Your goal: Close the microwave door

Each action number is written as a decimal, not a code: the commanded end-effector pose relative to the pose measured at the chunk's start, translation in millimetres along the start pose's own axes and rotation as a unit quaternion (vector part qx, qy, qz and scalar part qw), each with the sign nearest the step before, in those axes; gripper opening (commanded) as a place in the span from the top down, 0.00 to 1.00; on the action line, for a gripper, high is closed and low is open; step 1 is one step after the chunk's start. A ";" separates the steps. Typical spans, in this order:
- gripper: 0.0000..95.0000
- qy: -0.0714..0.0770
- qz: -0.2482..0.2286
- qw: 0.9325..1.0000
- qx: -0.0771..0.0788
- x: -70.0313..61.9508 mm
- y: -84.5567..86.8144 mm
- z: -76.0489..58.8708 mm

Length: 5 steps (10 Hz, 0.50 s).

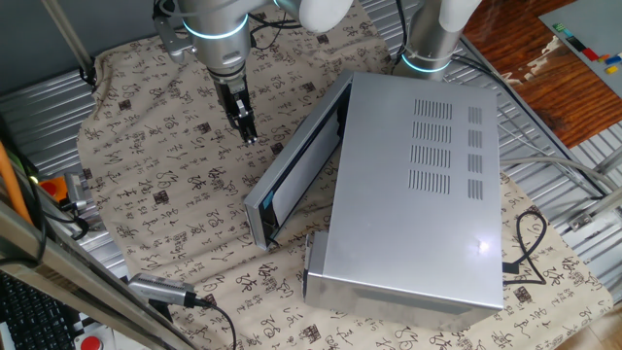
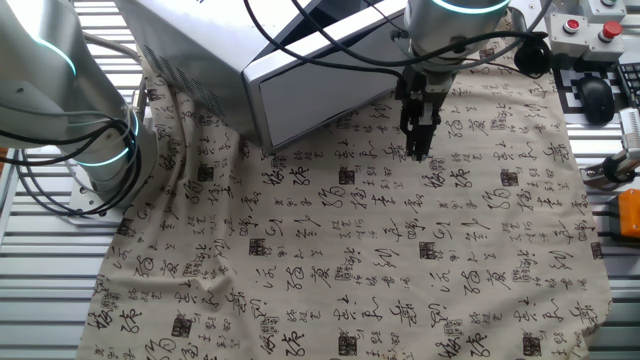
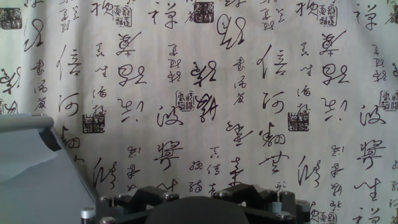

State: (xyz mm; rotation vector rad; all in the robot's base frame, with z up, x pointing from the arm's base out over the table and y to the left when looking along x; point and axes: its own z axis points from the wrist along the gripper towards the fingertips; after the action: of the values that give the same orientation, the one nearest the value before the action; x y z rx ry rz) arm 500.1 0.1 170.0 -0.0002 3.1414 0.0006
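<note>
The microwave (image 1: 418,194) is a big silver box with vent slots on top, lying on a cloth printed with calligraphy. The microwave door (image 1: 296,170) stands partly open, swung out to the left at an angle. The door also shows in the other fixed view (image 2: 320,95) and at the lower left of the hand view (image 3: 31,162). My gripper (image 1: 249,133) points down over the cloth, a short way left of the door's outer face and not touching it. Its fingers are open and look empty in the other fixed view (image 2: 419,150). The hand view shows only the gripper's body, not the fingertips.
A second arm's base (image 1: 428,49) stands behind the microwave and also shows in the other fixed view (image 2: 90,140). A black cable (image 1: 525,243) trails from the microwave's right side. A small camera on a cable (image 1: 160,290) lies at the front left. A button box (image 2: 590,30) sits beyond the cloth.
</note>
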 end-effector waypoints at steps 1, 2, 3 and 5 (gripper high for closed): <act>1.00 0.000 -0.021 1.000 -0.011 0.1 -0.1 0.0; 1.00 0.000 -0.021 1.000 -0.007 0.1 -0.1 0.0; 1.00 0.000 -0.021 1.000 -0.008 0.1 -0.1 0.0; 1.00 0.001 -0.021 1.000 -0.007 0.1 -0.1 0.0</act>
State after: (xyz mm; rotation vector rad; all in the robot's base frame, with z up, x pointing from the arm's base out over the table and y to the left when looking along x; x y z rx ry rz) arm 499.7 0.4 170.2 -0.0676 3.1414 0.0273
